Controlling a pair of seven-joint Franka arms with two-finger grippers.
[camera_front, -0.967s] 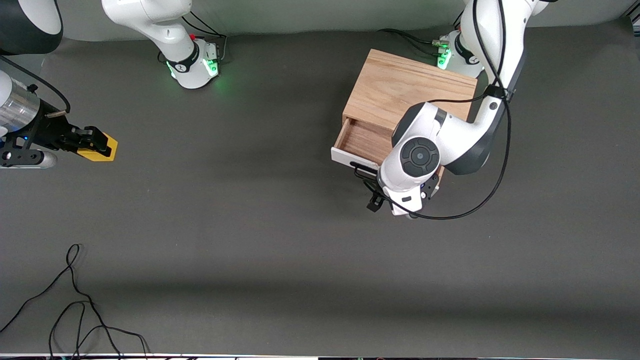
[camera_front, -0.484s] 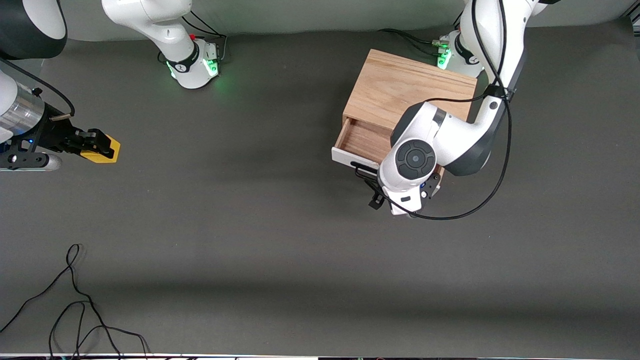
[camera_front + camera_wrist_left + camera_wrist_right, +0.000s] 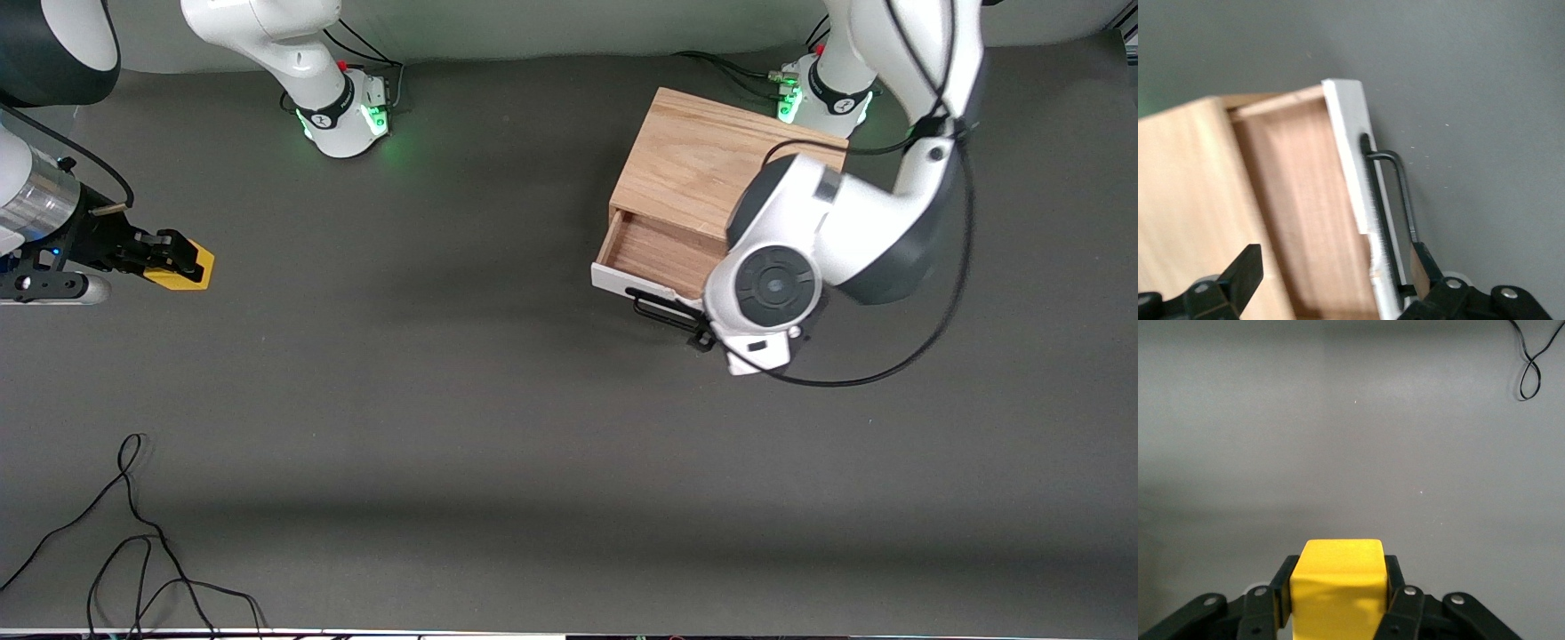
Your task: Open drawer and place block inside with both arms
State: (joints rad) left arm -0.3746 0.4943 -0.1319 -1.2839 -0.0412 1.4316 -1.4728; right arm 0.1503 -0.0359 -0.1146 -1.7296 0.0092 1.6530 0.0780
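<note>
The oak cabinet (image 3: pixel 711 160) stands near the left arm's base. Its drawer (image 3: pixel 658 253) is pulled partly out and shows its wooden interior (image 3: pixel 1305 213), white front (image 3: pixel 1355 153) and black wire handle (image 3: pixel 1405 200). My left gripper (image 3: pixel 707 336) is mostly hidden under its wrist. In the left wrist view the left gripper (image 3: pixel 1335 273) is open wide over the drawer front, with one finger (image 3: pixel 1421 267) beside the handle. My right gripper (image 3: pixel 173 258) at the right arm's end of the table is shut on the yellow block (image 3: pixel 194 268), which also shows in the right wrist view (image 3: pixel 1338 567).
A loose black cable (image 3: pixel 133 533) lies on the grey mat near the front camera at the right arm's end, and shows in the right wrist view (image 3: pixel 1531 367). The left arm's own cable (image 3: pixel 889 356) loops beside the drawer. Green-lit bases (image 3: pixel 347 116) stand along the back.
The left arm's wrist has shifted toward the left arm's end and its gripper has drawn in under it. The drawer has stayed put. The right gripper with the block has barely moved.
</note>
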